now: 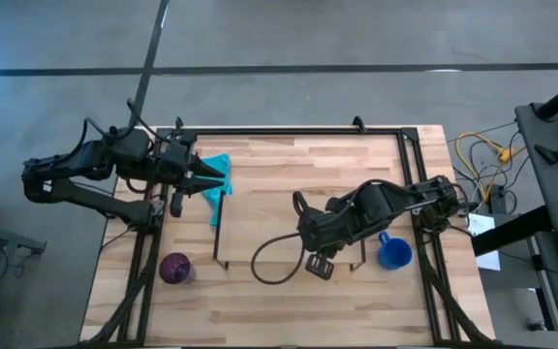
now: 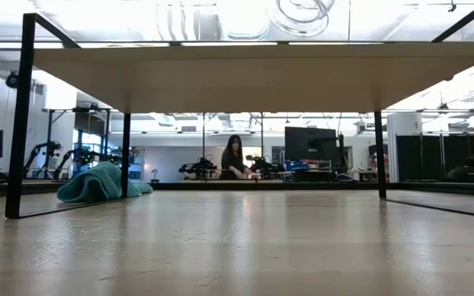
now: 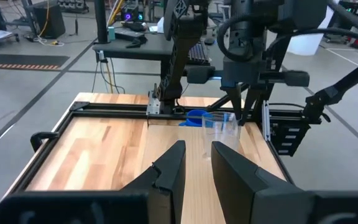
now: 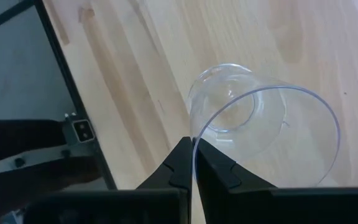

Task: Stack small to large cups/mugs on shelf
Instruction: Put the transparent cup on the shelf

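My right gripper (image 4: 192, 149) is shut on the small clear glass cup (image 4: 253, 124) over the right part of the shelf (image 1: 279, 194), a light-wood board on black wire legs. In the left wrist view the glass cup (image 3: 219, 132) stands upright under the right gripper (image 3: 234, 112), with the blue mug (image 3: 195, 117) behind it. The blue mug (image 1: 392, 252) sits on the table right of the shelf. The purple cup (image 1: 174, 268) stands on the table left of the shelf. My left gripper (image 3: 197, 163) is open and hovers over the teal cloth (image 1: 216, 179). My right gripper pinches the glass cup's rim (image 4: 199, 132), with one finger inside the cup and one finger (image 4: 219, 171) outside. The fingers come from above, pointing down. The cup stays upright over the shelf board; I cannot tell whether its base rests on the board.
The teal cloth (image 2: 97, 182) lies on the table by the shelf's left legs. A black cable loop (image 1: 274, 260) runs over the shelf's near edge. The table has a black frame (image 1: 289, 133). A person sits in the room far behind the table.
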`<state>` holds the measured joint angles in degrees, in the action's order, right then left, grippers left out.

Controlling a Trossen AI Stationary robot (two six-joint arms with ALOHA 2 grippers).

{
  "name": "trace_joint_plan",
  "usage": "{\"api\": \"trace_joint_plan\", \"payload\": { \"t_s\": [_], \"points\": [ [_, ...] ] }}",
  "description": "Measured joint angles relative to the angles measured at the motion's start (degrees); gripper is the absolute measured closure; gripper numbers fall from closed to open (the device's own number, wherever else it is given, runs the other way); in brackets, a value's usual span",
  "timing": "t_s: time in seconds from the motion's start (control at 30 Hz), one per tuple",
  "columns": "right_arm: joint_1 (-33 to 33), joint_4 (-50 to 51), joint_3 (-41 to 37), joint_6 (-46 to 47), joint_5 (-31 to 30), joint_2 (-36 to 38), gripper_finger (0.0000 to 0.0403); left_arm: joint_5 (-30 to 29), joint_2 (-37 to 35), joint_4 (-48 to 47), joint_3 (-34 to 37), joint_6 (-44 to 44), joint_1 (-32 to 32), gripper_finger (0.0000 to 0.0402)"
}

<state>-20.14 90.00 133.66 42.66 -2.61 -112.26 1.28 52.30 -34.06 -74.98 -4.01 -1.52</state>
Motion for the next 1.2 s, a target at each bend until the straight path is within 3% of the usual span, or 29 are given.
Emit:
{"api": "trace_joint_plan", "payload": {
  "t_s": [0.47,0.63,0.73,1.2],
  "points": [
    [0.02,0.05,-19.26,5.28,-1.94,13.09,0.0394,0.0,-0.54,0.02,0.02,-0.02,0.0,0.0338],
    [0.07,0.03,-23.89,7.78,-0.07,16.48,0.0394,0.0,0.05,0.05,0.02,-0.02,-0.01,0.0338],
    [0.05,0.0,-25.08,8.27,2.44,17.0,0.0394,0.0,0.45,0.15,0.02,-0.02,0.0,0.0338],
    [2.47,0.0,-24.32,1.04,2.56,14.4,0.0394,0.0,3.16,0.85,0.02,-0.02,-0.01,0.0338]
  ]
}}
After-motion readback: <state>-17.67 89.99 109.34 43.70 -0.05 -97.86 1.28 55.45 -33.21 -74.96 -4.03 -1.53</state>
